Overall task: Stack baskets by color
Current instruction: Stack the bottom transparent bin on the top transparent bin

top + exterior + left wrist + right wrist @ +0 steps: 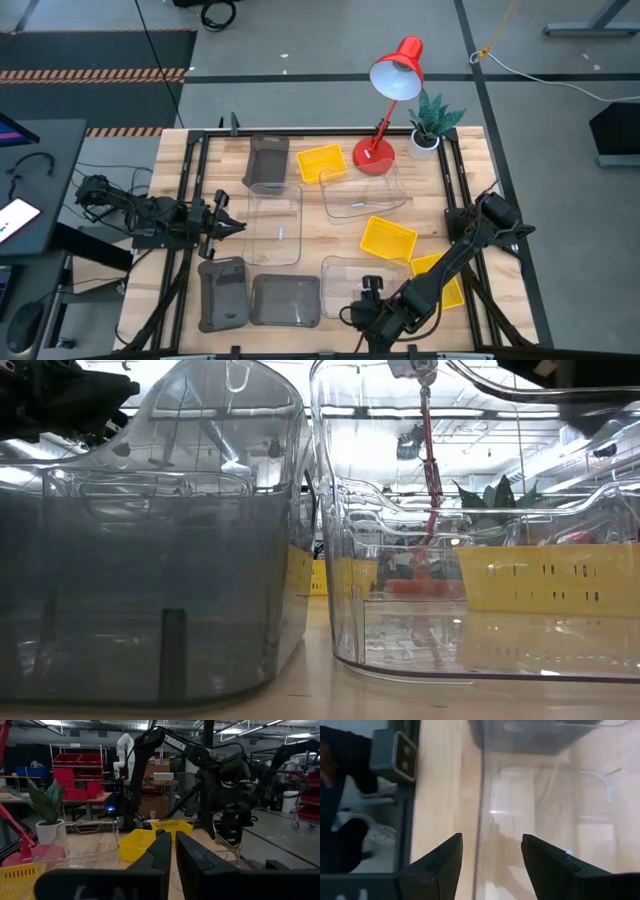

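While the baskets lie unstacked across the table [170, 170], the right arm works at the near edge.

Right gripper [490, 865]: fingers spread wide, straddling the wall of the near clear basket [362, 274], nothing clamped.
Left gripper [172, 855]: fingers nearly together, empty, waiting at the left side.
Yellow baskets: one by the red lamp [385, 110], one mid-table [387, 237], one under the right arm.
Grey baskets: two at the near left, one far.
Risk: the thin, slick wall could slip as the fingers close, or the basket could tilt and bump the grey basket [285, 300] just beside it.
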{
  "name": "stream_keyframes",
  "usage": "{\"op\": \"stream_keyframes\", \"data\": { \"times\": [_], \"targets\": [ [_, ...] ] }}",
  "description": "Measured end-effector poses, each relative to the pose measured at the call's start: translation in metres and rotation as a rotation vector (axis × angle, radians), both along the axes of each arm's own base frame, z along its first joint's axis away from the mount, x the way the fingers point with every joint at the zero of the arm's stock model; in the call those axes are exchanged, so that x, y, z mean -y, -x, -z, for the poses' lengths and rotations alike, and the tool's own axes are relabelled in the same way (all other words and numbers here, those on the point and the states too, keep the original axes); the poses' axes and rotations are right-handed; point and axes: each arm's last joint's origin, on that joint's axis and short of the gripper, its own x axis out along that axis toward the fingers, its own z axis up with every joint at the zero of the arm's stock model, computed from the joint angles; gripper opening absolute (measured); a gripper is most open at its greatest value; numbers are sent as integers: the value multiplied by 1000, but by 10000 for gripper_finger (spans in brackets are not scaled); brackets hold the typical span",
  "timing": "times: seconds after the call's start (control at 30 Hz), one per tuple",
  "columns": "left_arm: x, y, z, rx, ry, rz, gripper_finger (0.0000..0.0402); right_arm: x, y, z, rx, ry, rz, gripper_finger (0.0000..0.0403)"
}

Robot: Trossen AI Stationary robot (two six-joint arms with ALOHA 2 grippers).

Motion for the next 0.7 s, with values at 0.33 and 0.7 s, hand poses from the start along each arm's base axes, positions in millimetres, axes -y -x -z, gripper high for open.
{"op": "stream_keyframes", "data": {
  "times": [0.33, 0.7],
  "targets": [
    [0, 0, 0, -2, -1, 0, 29, -4, -2, 21, -32, 31, 3, 182],
    [1, -2, 3, -31, -11, 0, 36, 6, -5, 32, -103, -14, 43, 72]
  ]
}}
